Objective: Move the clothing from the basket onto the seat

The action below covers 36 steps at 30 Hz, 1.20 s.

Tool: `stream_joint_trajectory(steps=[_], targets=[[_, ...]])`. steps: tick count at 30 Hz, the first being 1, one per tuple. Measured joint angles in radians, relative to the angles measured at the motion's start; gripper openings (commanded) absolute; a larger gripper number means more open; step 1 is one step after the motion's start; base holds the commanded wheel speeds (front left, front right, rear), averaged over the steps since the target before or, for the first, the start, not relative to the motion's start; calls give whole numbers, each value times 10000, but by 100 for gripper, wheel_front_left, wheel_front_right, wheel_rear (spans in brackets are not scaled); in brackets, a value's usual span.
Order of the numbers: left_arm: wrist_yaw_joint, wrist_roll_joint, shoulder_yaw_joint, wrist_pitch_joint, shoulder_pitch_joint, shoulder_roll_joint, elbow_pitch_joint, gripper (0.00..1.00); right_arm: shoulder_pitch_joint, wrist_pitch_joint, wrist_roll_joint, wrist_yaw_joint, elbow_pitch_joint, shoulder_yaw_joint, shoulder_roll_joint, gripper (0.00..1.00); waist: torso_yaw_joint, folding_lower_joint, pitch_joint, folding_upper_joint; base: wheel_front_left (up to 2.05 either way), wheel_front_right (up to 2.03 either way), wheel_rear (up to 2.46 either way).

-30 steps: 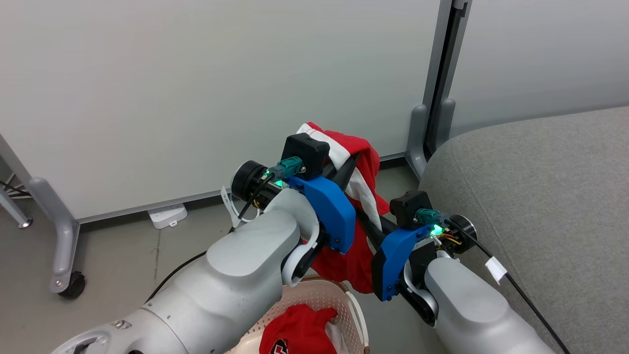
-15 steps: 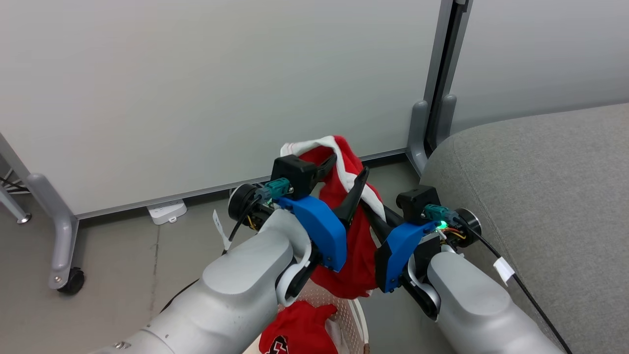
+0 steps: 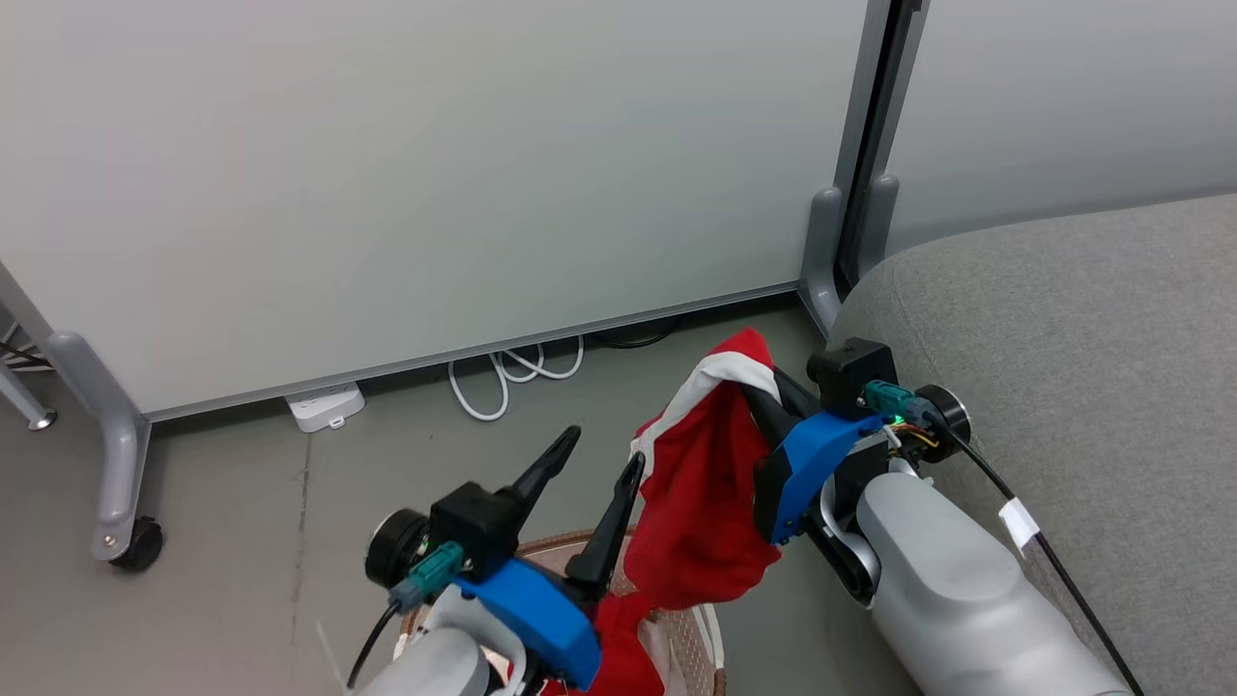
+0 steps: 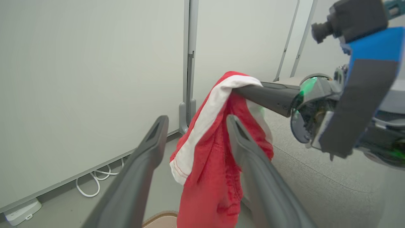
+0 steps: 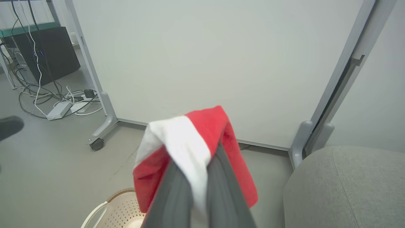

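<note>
- Head view: a red jersey (image 3: 701,483) with a white band is clamped at its top fold by the right gripper (image 3: 763,389), whose fingers are pressed together on the cloth.
- The jersey is held in the air just beside the rounded corner of the seat (image 3: 1063,338), not laid on it. Its lower end hangs free in the air, overlapping the basket's rim only in the view.
- The left gripper (image 3: 607,447) is seen low, above the basket's rim, with its fingers spread and released. The finger nearer the jersey is just beside the cloth.
- A white cable (image 3: 512,372) is looped on the floor (image 3: 242,503) along the foot of the partition (image 3: 435,174).
- Left wrist view: the two left fingers are parted, and the jersey is seen hanging across the gap and partly behind one finger. Whether that finger touches the cloth cannot be told. The top fold is pinched by the right gripper's dark fingers, with the seat behind.
- Right wrist view: the right fingers are shut tight together. The white band is folded over their tips, and red cloth falls on both sides. The basket's rim and a white handle (image 5: 95,212) are shown at the lower left, and the seat's corner at the lower right.
</note>
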Motion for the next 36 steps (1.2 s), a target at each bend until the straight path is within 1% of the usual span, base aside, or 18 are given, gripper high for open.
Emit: stream_joint_trajectory(steps=[6,11,13,20,28,36], targets=[[-408,1254,1659,0,1692,19,-941,100,12,-25,-368,0,-140,-313,0,0,4,-1,8,0,0,0,0],[-698,1985,2702,-2,2708,-288,-1108,100,110,6,-594,0,-274,-516,-2,0,77,0,-2,0,0,0,0],[-888,2243,2980,-2,2934,-403,-1081,100,215,67,-623,0,-345,-560,-2,0,100,-1,-17,0,0,0,0],[-1294,2909,3680,-2,3241,-769,-922,100,475,244,-769,0,-614,-702,-2,0,170,0,-66,0,0,0,0],[-1603,3346,4084,-2,3300,-1032,-754,100,649,428,-790,0,-943,-761,0,0,119,-1,-67,0,0,0,0],[-1745,3601,4385,-2,3353,-1154,-675,100,702,598,-991,0,-1164,-963,0,0,-412,-1,-38,0,0,0,0]])
